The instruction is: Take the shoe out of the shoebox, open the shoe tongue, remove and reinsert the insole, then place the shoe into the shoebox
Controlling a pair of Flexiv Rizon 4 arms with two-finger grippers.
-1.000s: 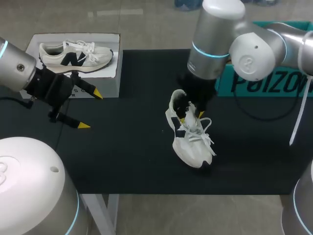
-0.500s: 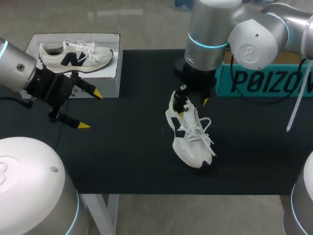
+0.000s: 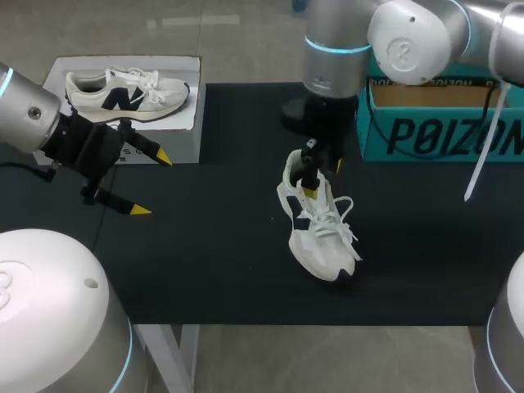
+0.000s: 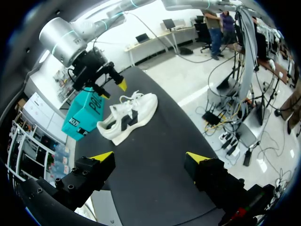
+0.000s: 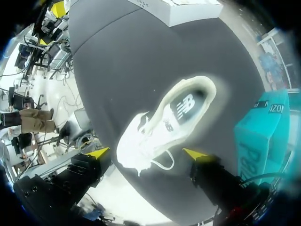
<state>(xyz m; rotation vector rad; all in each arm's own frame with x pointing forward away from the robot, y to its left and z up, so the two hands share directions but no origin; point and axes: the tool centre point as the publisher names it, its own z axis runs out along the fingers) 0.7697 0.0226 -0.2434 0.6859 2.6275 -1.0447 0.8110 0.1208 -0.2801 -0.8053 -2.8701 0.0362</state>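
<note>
A white sneaker (image 3: 318, 228) with a dark side logo lies on the black mat, its toe toward the front edge. Its insole (image 5: 185, 104) shows inside the heel opening. My right gripper (image 3: 324, 178) hangs open just above the heel end and holds nothing. From the right wrist the sneaker (image 5: 162, 128) lies below and ahead of that gripper (image 5: 146, 153). The teal shoebox (image 3: 442, 119) stands at the back right. My left gripper (image 3: 152, 182) is open and empty at the left, far from the shoe. The left wrist view shows the sneaker (image 4: 129, 115) well ahead of the left gripper (image 4: 149, 157).
A white box (image 3: 184, 135) at the back left carries a second white sneaker (image 3: 127, 90). The black mat (image 3: 221, 262) covers the table between the arms. The teal shoebox (image 4: 84, 115) stands just behind the sneaker in the left wrist view.
My right gripper has lifted off the shoe's tongue area, opened wider, and drawn back toward the heel. The shoe and the left arm have stayed put.
</note>
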